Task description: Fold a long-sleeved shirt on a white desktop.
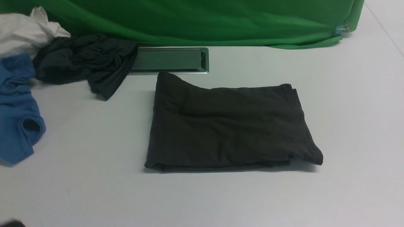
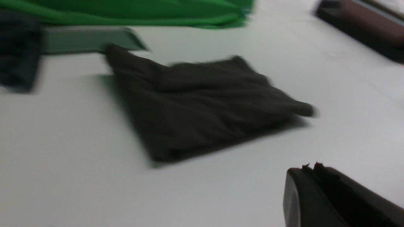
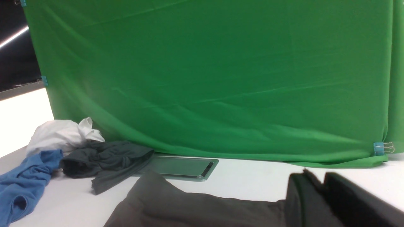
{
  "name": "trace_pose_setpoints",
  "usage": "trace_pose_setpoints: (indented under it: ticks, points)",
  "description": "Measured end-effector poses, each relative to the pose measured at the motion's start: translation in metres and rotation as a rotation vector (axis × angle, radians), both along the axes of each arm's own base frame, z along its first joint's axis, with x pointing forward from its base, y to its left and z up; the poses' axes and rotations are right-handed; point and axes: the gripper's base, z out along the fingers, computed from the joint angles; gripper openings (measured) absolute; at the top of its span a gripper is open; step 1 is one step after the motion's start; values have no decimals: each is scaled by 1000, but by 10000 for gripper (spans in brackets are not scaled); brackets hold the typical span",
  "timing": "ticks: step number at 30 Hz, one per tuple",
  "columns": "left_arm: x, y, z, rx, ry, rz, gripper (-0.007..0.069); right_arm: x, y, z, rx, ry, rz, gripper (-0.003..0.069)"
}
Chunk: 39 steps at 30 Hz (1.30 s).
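Centrally placed, the folded long-sleeved shirt lies flat on the white worktop.
Left hand pressed together, holding nothing; right hand appears nearly closed, empty.

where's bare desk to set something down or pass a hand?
Free: the white desktop right of the folded long-sleeved shirt, the near strip in front of it, and the gap between it and the blue shirt. Crowded: far-left corner, with blue shirt, dark grey garment and white cloth heaped by the green backdrop.
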Motion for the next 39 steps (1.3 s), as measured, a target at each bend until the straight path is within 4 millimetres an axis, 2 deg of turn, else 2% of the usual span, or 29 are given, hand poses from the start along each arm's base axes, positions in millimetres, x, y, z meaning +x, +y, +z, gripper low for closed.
trace_pose_setpoints:
  ticks: [4, 9, 11, 13, 15, 18, 24, 39]
  points:
    - [19, 12, -3, 45, -156, 199, 40, 0, 0, 0, 0, 0, 0, 72]
    - [41, 14, -24, 128, -323, 285, 40, 0, 0, 0, 0, 0, 0, 76]
    - [48, 14, -39, 148, -333, 304, 40, 0, 0, 0, 0, 0, 0, 81]
    - [57, 14, -70, 154, -269, 325, 40, 0, 0, 0, -1, 0, 0, 84]
    - [61, 14, -93, 147, -199, 341, 40, 0, 0, 0, -1, 0, 0, 89]
    - [62, 15, -109, 173, -124, 346, 40, 0, 0, 0, -1, 0, 0, 94]
    - [62, 16, -112, 227, -113, 340, 40, 0, 0, 0, 1, 0, 1, 104]
    - [62, 16, -112, 231, -114, 338, 40, 0, 0, -1, 1, 2, 1, 134]
